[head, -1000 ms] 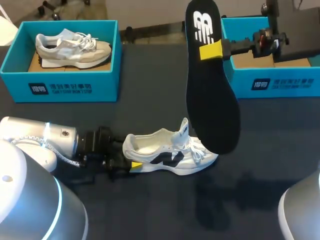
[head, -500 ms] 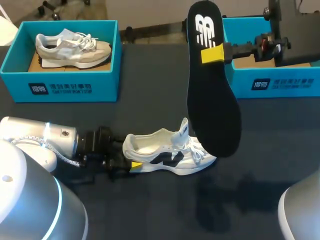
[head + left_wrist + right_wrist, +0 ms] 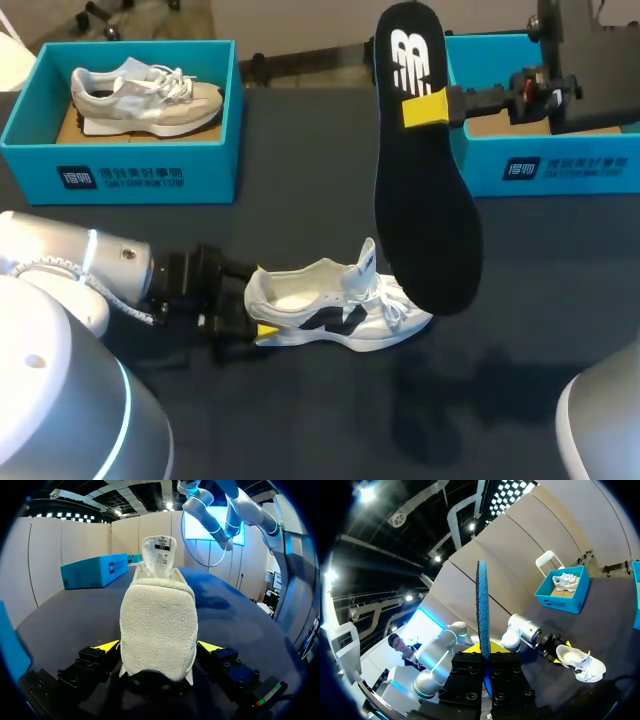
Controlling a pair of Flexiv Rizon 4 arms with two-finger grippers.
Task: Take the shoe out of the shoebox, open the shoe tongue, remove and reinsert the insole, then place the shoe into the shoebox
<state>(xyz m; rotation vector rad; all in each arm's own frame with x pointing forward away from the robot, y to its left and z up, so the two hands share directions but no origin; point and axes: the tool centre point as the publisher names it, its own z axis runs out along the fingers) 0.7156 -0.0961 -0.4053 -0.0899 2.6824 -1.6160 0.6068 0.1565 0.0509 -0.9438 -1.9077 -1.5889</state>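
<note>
white shoe [image 3: 340,310] stands on the dark table [image 3: 300,420], its heel clamped in the left gripper [image 3: 159,647]. the right gripper [image 3: 425,107] pinches the black insole [image 3: 425,220], hanging above. feed the toe end in first; the opening seems clear, tongue upright.

Table top [image 3: 300,160] noted as dark and matte. A teal shoebox [image 3: 130,178] is set at its far-left corner, lid off, open side up, with white print on the front wall. A beige-grey sneaker [image 3: 147,97] is laid inside on its sole, with the heel by the outer wall and the toe pointed toward the table's middle; white laces are seen. A brown cardboard liner [image 3: 68,128] is exposed under the sneaker at the front of the box floor. The same box and sneaker are picked up in the right wrist view, far across the table; detail there is too small to resolve.
</note>
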